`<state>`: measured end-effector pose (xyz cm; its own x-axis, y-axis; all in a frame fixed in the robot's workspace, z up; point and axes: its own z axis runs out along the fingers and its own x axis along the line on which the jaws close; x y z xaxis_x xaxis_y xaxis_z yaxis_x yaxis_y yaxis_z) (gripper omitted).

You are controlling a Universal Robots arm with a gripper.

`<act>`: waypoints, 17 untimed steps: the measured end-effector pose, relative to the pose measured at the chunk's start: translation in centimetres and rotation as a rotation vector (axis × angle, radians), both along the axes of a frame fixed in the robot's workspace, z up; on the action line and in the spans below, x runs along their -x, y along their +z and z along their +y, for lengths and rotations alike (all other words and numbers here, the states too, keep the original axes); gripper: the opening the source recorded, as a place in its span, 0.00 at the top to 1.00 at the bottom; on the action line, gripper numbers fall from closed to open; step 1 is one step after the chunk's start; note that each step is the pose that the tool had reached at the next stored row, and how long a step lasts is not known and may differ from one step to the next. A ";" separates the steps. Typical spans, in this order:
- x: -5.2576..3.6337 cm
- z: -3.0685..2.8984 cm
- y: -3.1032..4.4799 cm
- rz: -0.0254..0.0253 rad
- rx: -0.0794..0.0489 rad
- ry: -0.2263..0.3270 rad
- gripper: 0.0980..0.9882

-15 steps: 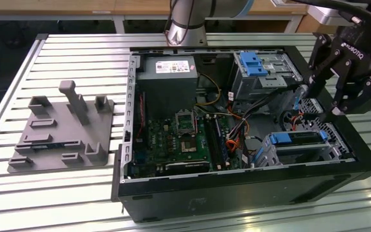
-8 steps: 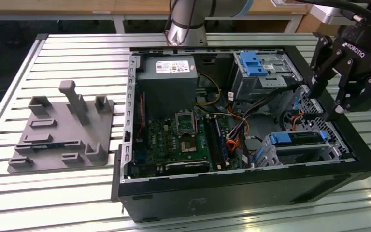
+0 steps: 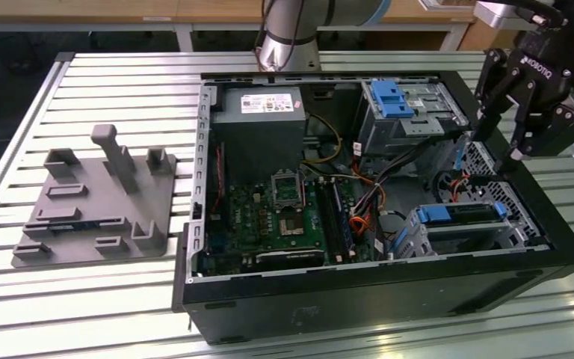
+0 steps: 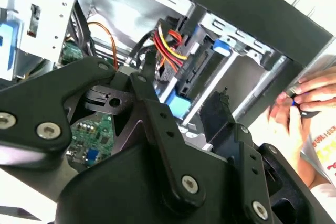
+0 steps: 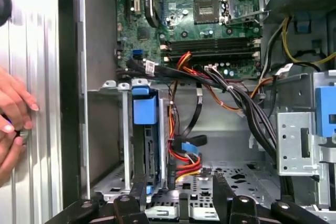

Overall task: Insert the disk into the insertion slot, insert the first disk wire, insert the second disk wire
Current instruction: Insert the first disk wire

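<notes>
Hovering above the black case (image 3: 367, 288) at the exterior view's right, the gripper (image 3: 496, 149) is spread wide and grasps nothing. In the first wrist view its matte black fingers (image 5: 139, 190) stand apart over perforated sheet metal. The disk (image 3: 462, 215), edged in glossy blue plastic, sits inside the slot (image 5: 125, 145), a silver cage. Red, yellow and black wires (image 5: 184, 163) bunch just beside it. A white label (image 3: 270, 102), its print not legible, marks the grey power supply (image 3: 257, 131). A hand (image 5: 13, 114) is outside the case wall.
</notes>
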<state>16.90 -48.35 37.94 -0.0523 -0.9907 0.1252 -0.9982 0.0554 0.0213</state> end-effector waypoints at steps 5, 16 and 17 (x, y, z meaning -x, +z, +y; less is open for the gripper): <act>-0.21 0.00 -0.34 0.0022 0.005 -0.030 0.42; -0.37 -0.01 -0.71 0.0215 0.046 -0.062 0.65; -0.43 -0.01 -0.77 0.0232 0.051 -0.062 0.65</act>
<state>17.32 -48.37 37.18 -0.1104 -0.9780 0.1771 -0.9921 0.1192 0.0399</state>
